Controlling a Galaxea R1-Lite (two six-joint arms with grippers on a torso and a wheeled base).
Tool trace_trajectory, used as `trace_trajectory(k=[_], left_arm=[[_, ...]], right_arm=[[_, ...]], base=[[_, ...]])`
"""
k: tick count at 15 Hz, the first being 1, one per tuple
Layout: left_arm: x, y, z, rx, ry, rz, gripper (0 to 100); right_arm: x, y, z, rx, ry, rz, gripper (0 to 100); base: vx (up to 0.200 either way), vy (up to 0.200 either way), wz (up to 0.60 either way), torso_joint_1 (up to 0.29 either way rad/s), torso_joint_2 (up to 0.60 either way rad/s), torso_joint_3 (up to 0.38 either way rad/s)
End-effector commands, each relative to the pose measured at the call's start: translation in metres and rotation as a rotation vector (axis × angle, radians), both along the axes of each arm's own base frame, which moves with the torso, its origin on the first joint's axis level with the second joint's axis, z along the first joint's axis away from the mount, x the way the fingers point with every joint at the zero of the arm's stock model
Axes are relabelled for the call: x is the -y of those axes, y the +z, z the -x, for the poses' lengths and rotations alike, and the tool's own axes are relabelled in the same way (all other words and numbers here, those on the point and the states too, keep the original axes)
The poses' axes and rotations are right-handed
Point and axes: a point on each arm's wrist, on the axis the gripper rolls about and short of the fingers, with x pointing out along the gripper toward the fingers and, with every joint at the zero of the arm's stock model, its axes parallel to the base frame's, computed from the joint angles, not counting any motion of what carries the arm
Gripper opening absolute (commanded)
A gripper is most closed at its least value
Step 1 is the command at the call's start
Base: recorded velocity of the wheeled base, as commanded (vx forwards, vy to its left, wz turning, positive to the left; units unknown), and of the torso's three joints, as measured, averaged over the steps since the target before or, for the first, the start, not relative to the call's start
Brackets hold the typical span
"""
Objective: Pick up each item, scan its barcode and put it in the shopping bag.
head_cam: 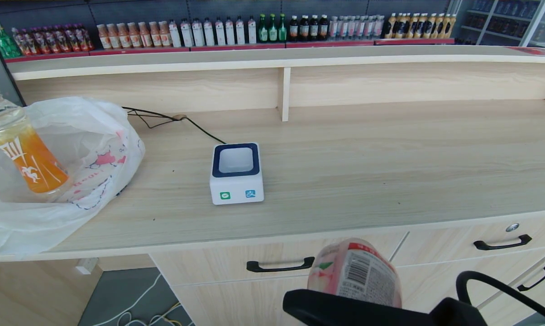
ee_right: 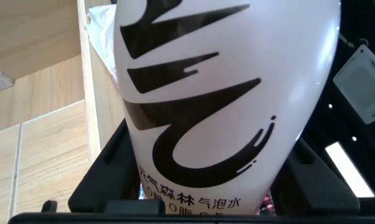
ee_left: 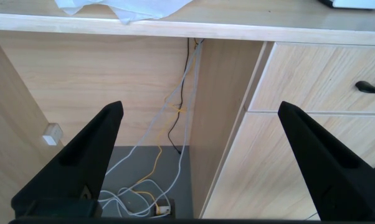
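Note:
At the bottom of the head view, my right gripper [head_cam: 345, 312] is shut on a pink-labelled drink bottle [head_cam: 355, 271], in front of the counter and higher than its top. The bottle's barcode faces up. In the right wrist view the same bottle [ee_right: 225, 81] shows white with black strokes, clamped by my right gripper [ee_right: 206, 180]. A white scanner [head_cam: 235, 173] with a dark-rimmed window sits mid-counter. The white plastic shopping bag [head_cam: 87, 149] lies open at the counter's left with an orange bottle [head_cam: 26, 149] in it. My left gripper [ee_left: 200, 115] hangs open and bare below the counter's front edge.
A black cable [head_cam: 200, 128] runs from the scanner to the counter's back wall, where a raised ledge [head_cam: 281, 63] and divider stand. Drawers with black handles [head_cam: 280, 265] front the counter. Loose cables [ee_left: 151, 186] lie on the floor underneath. Bottle shelves [head_cam: 272, 29] line the back.

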Motion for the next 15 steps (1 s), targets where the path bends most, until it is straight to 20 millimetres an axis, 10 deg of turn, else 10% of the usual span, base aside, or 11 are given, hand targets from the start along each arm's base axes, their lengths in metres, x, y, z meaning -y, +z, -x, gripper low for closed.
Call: trace_trajectory(k=[1,15], left_arm=[[0.0,0.0,0.0,0.0,0.001,0.0,100],[0.0,0.0,0.0,0.0,-0.001,0.0,100]], right_arm=[[-0.001,-0.0025,-0.0002,-0.022,0.005,0.005,0],[0.0013,-0.0039,-0.0006,-0.398,0.043,-0.07,0]], base=[[0.0,0.0,0.0,0.0,0.0,0.0],[0.0,0.0,0.0,0.0,0.0,0.0]])
